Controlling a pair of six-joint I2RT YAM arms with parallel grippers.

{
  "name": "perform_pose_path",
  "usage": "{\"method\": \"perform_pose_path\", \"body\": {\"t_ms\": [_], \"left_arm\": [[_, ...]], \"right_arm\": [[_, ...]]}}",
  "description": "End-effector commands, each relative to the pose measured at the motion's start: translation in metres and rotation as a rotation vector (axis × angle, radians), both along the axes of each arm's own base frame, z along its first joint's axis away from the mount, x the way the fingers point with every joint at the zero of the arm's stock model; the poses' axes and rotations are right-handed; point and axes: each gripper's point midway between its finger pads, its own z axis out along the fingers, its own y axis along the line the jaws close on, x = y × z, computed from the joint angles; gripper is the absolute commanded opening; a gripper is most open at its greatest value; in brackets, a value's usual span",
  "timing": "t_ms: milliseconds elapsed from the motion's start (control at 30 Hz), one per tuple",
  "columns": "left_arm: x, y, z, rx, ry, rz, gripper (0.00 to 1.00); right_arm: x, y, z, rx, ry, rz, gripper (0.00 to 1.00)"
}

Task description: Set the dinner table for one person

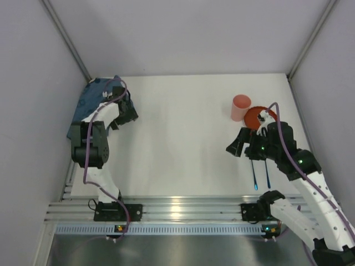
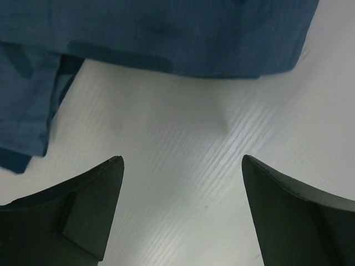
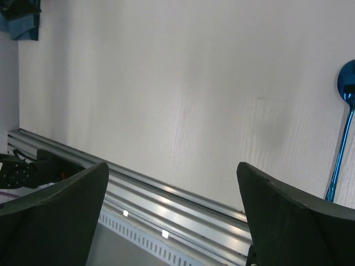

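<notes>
While the white dinner table [image 1: 183, 144] lay plain and matte between pale grey walls [image 1: 28, 83], filling most of the booth, its far left corner carried a crumpled dark blue cloth [image 1: 89, 102]. Its far right side held a pink cup [image 1: 241, 107] just beside a red plate [image 1: 254, 116], with two blue utensils [image 1: 255, 180] lying nearer the ribbed metal rail [image 1: 177, 209] along the near edge. The left gripper [image 2: 183, 160] hung just short of the cloth with its jaws spread wide on nothing, and the right gripper [image 3: 172, 166] likewise gaped empty over bare tabletop.
</notes>
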Motion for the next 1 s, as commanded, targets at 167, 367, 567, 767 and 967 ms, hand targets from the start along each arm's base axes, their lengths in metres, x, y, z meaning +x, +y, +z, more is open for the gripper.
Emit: {"method": "perform_pose_path", "body": {"t_ms": [167, 367, 567, 767, 967], "left_arm": [[0.078, 0.013, -0.008, -0.303, -0.274, 0.375, 0.94], [0.102, 0.020, -0.024, -0.315, -0.310, 0.470, 0.94], [0.110, 0.027, -0.045, -0.301, -0.267, 0.525, 0.87], [0.137, 0.020, -0.045, -0.345, -0.272, 0.508, 0.19], [0.158, -0.018, 0.017, -0.397, -0.335, 0.443, 0.00]], "right_arm": [[0.040, 0.001, 0.008, -0.035, -0.024, -0.067, 0.99], [0.055, 0.002, 0.000, -0.061, 0.015, -0.090, 1.00], [0.062, 0.001, -0.008, -0.081, 0.040, -0.110, 1.00], [0.063, 0.001, -0.011, -0.085, 0.043, -0.113, 1.00], [0.057, -0.002, -0.012, -0.092, 0.031, -0.100, 1.00]]}}
